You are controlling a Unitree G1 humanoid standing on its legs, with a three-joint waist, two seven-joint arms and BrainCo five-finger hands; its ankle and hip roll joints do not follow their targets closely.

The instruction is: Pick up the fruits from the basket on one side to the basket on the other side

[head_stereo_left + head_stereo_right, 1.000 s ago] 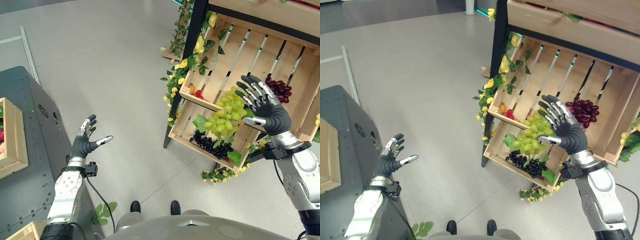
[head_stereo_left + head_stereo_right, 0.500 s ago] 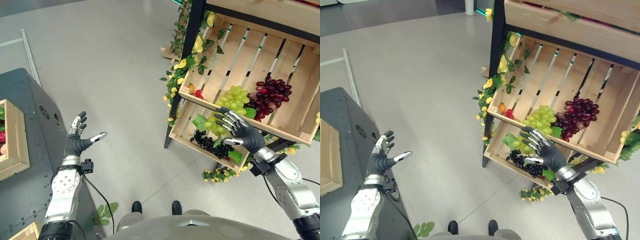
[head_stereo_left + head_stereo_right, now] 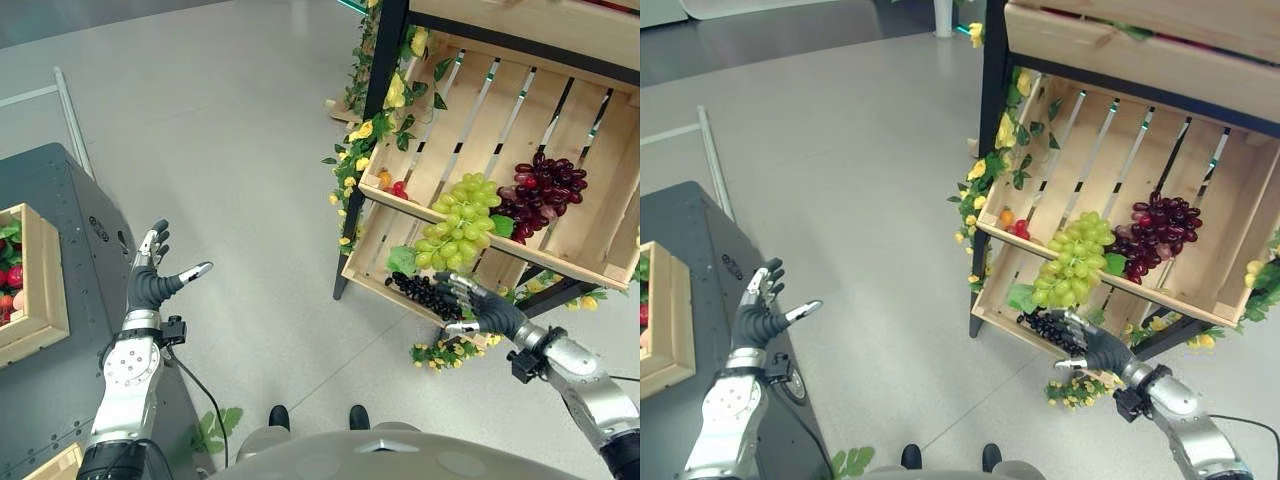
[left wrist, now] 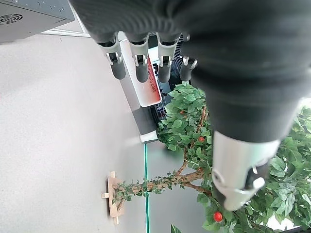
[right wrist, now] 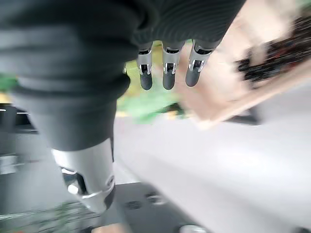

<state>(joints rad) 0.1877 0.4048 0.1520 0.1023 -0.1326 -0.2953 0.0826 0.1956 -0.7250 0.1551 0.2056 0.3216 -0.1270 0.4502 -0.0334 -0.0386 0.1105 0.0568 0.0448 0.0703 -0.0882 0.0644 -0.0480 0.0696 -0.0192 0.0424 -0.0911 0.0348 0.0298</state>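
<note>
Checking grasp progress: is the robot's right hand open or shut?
Open: the right hand has straight, spread fingers by the black grape bunch, holding nothing.

red and white sign (image 4: 148,85), print too small to read

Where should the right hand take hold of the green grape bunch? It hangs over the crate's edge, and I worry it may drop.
Cup the green grape bunch from below and in front, where its lower half overhangs the crate's front board. The right hand is open beneath it.
</note>
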